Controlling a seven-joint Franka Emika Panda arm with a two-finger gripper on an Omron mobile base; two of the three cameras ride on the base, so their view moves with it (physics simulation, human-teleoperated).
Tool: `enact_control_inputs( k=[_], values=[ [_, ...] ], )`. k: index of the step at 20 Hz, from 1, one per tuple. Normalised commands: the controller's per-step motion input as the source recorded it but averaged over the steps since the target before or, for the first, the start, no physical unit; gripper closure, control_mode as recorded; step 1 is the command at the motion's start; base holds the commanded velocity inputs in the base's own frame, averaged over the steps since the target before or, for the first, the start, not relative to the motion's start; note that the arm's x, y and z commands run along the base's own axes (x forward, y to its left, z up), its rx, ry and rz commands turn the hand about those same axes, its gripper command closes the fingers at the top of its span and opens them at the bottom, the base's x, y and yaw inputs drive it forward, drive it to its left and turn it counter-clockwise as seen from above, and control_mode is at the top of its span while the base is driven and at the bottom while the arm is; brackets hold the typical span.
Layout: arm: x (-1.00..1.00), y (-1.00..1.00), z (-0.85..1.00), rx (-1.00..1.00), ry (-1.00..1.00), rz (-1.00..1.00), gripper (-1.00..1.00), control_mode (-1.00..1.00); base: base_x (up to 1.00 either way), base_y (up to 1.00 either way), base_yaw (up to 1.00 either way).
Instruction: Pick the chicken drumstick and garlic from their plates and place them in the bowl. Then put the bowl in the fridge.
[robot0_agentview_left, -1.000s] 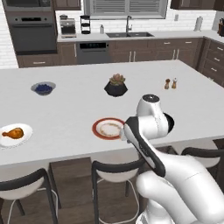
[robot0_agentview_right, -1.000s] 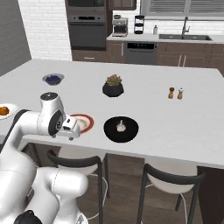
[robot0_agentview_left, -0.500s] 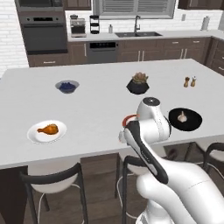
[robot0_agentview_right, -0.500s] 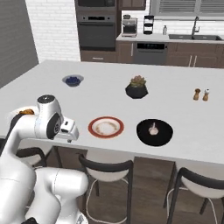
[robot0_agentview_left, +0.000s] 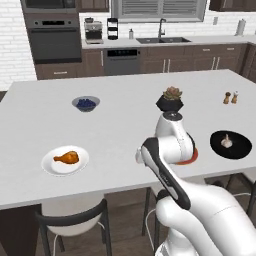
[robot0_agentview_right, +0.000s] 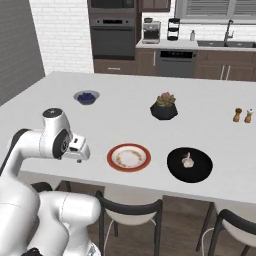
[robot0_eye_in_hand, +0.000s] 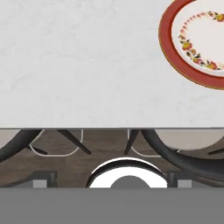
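Garlic (robot0_agentview_right: 187, 160) lies on the black plate (robot0_agentview_right: 176, 169) as before, camera moved, hand (robot0_agentview_right: 80, 150) wide open, empty.

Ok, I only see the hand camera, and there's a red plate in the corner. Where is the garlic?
Observer: The garlic lies on the black plate, just to the right of that red plate in the right base view.
Operator: And the chicken leg?
Observer: The chicken drumstick is on a white plate, far to the left on the counter in the left base view, near the front edge.
Operator: Is any food on the red plate?
Observer: No. The right base view shows the whole plate, and there is nothing on it but its pattern.
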Motion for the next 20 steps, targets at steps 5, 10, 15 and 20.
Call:
enact_control_inputs(
  k=[5, 10, 15, 20],
  values=[
    [0.0, 0.0, 0.0, 0.0, 0.0, 0.0, -1.0, 1.0, 0.55, 0.0, 0.0],
    [0.25, 0.03, 0.0, 0.0, 0.0, 0.0, -1.0, -1.0, 0.31, 0.06, 0.0],
    [0.43, 0.48, 0.0, 0.0, 0.0, 0.0, -1.0, -1.0, 0.0, 0.0, 0.0],
    [0.7, 1.0, 0.0, 0.0, 0.0, 0.05, -1.0, -1.0, 0.0, 0.0, 0.0]
  ],
)
